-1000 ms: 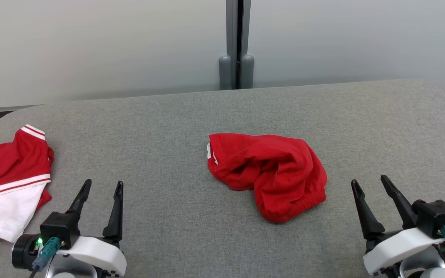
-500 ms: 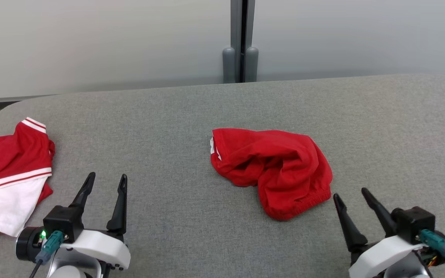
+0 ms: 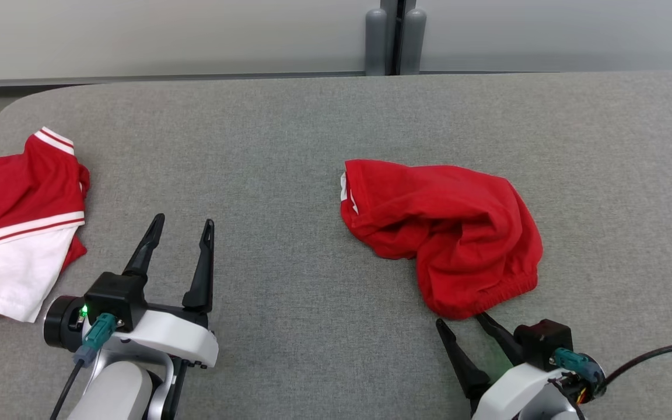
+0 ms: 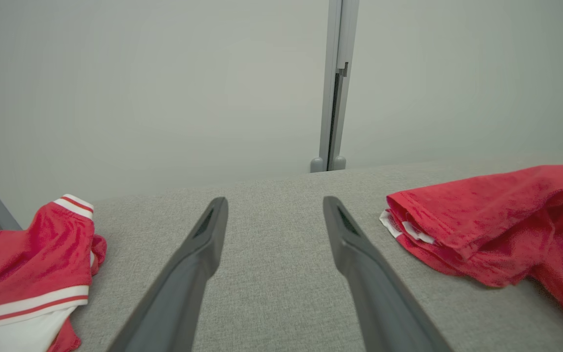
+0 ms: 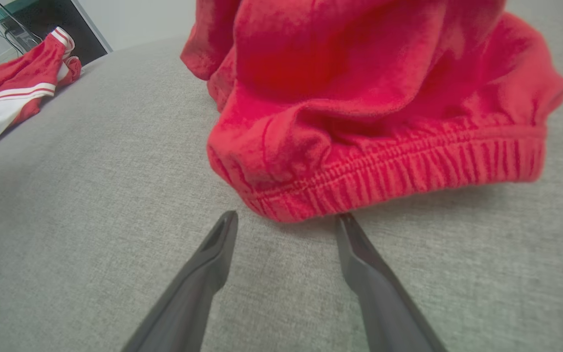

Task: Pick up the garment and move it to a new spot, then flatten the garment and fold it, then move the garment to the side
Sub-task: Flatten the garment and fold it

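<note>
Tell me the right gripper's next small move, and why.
Probably ease the right gripper forward until its open fingers straddle the elastic waistband of the red shorts. Its tips sit low over the grey fabric surface, right at that waistband's edge, with nothing between them.

red garment (image 3: 447, 233) soft fuzzy knit cloth, ribbed gathered waistband, totally matt, table cover (image 3: 289, 146) coarse grey woven fabric, red-and-white garment (image 3: 15, 233) looks smoother, left gripper (image 3: 184, 220) matt dark plastic, slightly shiny white shell
</note>
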`<state>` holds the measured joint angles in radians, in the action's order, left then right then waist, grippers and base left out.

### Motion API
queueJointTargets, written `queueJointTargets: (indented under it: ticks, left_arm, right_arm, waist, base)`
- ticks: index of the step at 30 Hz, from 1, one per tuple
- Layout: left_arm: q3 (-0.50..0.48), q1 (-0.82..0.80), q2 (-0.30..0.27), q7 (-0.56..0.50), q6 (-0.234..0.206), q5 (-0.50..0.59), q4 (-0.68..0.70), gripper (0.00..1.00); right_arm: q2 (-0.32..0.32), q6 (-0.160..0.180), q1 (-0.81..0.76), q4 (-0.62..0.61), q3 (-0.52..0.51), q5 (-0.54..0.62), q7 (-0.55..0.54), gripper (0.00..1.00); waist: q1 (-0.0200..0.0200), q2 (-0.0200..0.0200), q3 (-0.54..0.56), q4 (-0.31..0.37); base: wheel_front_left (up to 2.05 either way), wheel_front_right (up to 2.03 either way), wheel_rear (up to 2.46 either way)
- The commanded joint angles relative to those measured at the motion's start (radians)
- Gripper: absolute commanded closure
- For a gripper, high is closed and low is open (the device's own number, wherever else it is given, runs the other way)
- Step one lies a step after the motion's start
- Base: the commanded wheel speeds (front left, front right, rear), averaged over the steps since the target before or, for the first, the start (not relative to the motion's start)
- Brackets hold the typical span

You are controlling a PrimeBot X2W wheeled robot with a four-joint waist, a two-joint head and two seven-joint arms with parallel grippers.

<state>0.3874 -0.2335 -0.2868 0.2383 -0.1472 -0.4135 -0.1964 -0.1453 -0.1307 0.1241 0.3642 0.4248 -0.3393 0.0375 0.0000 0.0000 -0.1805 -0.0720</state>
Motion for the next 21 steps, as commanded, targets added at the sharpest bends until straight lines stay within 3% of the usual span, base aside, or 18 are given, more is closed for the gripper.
queueJointTargets:
  ticks: [1,3,4,5,6,7,8,14,21]
  left_arm:
    - [0.000,-0.017,0.001,0.008,0.001,0.008,-0.004,0.00]
    - [0.001,-0.026,0.004,0.009,0.002,0.011,-0.009,0.00]
    - [0.001,-0.029,0.005,0.010,0.002,0.011,-0.011,0.00]
    - [0.001,-0.030,0.006,0.012,0.002,0.011,-0.014,0.00]
    - [0.000,-0.031,0.008,0.014,0.002,0.011,-0.016,0.00]
    - [-0.001,-0.033,0.008,0.015,0.002,0.011,-0.019,0.00]
    - [-0.002,-0.036,0.009,0.017,0.002,0.013,-0.020,0.00]
    - [-0.007,-0.039,0.011,0.021,-0.003,0.016,-0.029,0.00]
    - [-0.015,-0.045,0.012,0.024,-0.011,0.017,-0.027,0.00]
  right_arm:
    - [-0.001,0.000,0.022,0.018,-0.004,-0.007,0.014,0.00]
    - [0.008,0.000,0.041,0.051,0.002,-0.016,0.030,0.00]
    - [0.012,0.000,0.051,0.063,0.003,-0.020,0.038,0.16]
    - [0.015,0.000,0.060,0.072,0.002,-0.023,0.049,0.54]
    - [0.016,0.000,0.067,0.079,0.002,-0.027,0.058,0.69]
    - [0.014,0.000,0.074,0.083,0.000,-0.030,0.071,0.91]
    - [0.012,0.000,0.079,0.083,0.001,-0.031,0.081,1.00]
    - [-0.019,0.000,0.063,0.012,-0.035,-0.034,0.118,1.00]
    - [-0.079,0.000,0.040,-0.100,-0.163,-0.005,0.077,1.00]
  waist:
    - [0.0000,0.0000,-0.016,-0.012]
    - [0.0000,0.0000,-0.023,-0.017]
    - [0.0000,0.0000,-0.027,-0.018]
    - [0.0000,0.0000,-0.029,-0.019]
    - [0.0000,0.0000,-0.031,-0.019]
    - [0.0000,0.0000,-0.033,-0.018]
    - [0.0000,0.0000,-0.034,-0.018]
    - [0.0000,0.0000,-0.037,0.004]
    - [0.0000,0.0000,-0.045,0.034]
  base:
    - [0.00,0.00,0.00]
    - [0.00,0.00,0.00]
    - [0.00,0.00,0.00]
    - [0.00,0.00,0.00]
    - [0.00,0.00,0.00]
    - [0.00,0.00,0.00]
    - [0.00,0.00,0.00]
    - [0.00,0.00,0.00]
    - [0.00,0.00,0.00]
